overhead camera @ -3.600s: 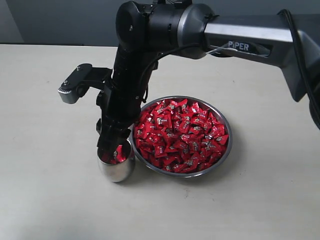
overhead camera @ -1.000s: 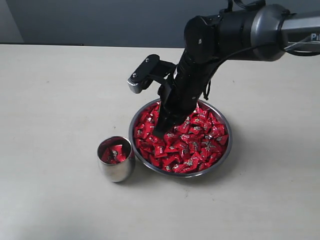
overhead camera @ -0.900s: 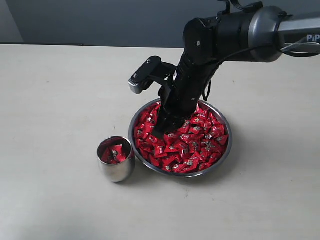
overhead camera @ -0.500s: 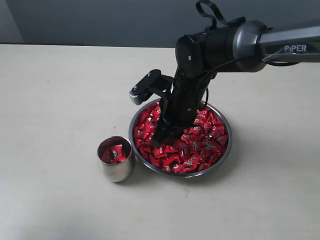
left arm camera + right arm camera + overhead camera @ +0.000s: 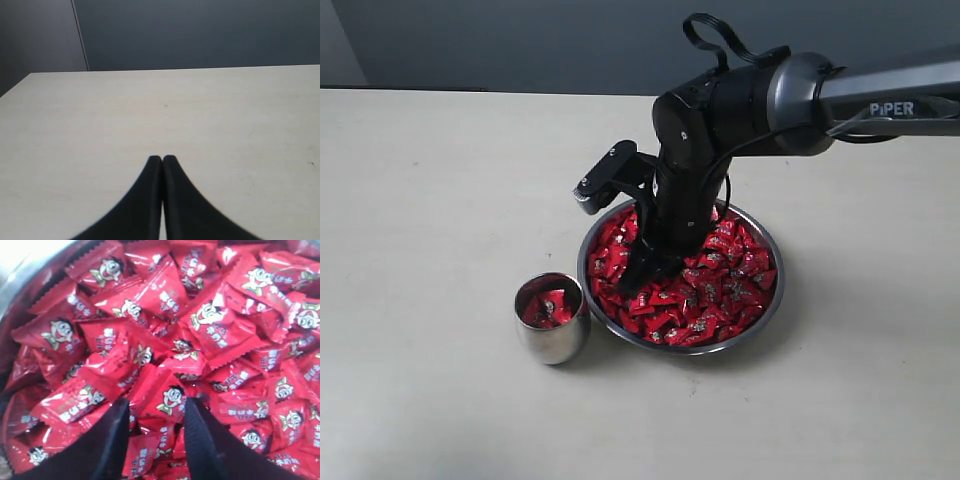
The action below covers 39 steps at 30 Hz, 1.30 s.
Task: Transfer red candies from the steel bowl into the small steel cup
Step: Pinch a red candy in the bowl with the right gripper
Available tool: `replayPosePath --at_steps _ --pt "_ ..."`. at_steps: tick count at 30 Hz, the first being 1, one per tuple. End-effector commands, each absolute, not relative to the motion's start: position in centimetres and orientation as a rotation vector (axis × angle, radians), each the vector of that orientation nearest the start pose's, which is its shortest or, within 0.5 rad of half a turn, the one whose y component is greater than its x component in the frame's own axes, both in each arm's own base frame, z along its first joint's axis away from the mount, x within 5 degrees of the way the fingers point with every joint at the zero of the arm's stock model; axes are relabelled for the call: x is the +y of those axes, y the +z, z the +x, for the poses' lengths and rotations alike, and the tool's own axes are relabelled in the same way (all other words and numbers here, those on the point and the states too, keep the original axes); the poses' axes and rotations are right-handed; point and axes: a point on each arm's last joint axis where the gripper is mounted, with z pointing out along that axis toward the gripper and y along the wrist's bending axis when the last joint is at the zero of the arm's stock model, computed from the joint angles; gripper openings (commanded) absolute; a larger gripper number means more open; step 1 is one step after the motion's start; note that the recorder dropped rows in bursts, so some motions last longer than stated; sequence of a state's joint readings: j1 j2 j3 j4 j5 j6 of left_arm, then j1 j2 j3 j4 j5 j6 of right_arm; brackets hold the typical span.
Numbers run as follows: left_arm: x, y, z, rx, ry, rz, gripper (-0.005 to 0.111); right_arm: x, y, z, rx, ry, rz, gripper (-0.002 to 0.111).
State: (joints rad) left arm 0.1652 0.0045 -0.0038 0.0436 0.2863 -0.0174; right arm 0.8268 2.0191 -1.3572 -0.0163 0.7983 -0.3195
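Note:
The steel bowl [image 5: 775, 296] sits mid-table, heaped with red candies [image 5: 725, 283]. My right gripper [image 5: 646, 274] dips into the bowl's left side, and its black fingers stand apart in the pile. In the right wrist view the right gripper [image 5: 156, 403] is open, with a candy [image 5: 169, 396] lying between the fingertips; the bowl's wall [image 5: 20, 277] shows at one edge. The small steel cup [image 5: 553, 341] stands just left of the bowl and holds a few red candies [image 5: 546, 306]. My left gripper [image 5: 162, 159] is shut over bare table and does not appear in the exterior view.
The beige table [image 5: 430, 180] spreads wide around bowl and cup. A dark wall [image 5: 520, 40] runs behind the far edge. The right arm [image 5: 880, 95] reaches in from the right, above the bowl.
The right gripper left the cup, crossed to the bowl and sank lower into the candies. Its jaws are a little less open than before.

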Motion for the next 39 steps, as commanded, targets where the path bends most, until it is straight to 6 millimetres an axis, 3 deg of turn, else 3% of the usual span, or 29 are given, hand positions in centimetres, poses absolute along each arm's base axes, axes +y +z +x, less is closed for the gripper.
replayPosePath --at_steps 1,17,29,39 --pt "1.0 18.7 5.4 1.765 0.149 -0.137 0.000 29.4 15.4 27.1 2.464 0.065 -1.591 0.036" --pt "1.0 18.7 5.4 1.765 0.149 -0.137 0.000 30.1 15.4 26.2 2.474 0.109 -1.594 0.036" --pt "1.0 18.7 5.4 1.765 0.149 -0.137 0.000 30.4 15.4 26.4 2.367 0.006 -1.651 0.036" --pt "1.0 18.7 5.4 1.765 0.149 -0.137 0.000 30.2 13.6 26.7 2.413 -0.068 -1.671 0.036"
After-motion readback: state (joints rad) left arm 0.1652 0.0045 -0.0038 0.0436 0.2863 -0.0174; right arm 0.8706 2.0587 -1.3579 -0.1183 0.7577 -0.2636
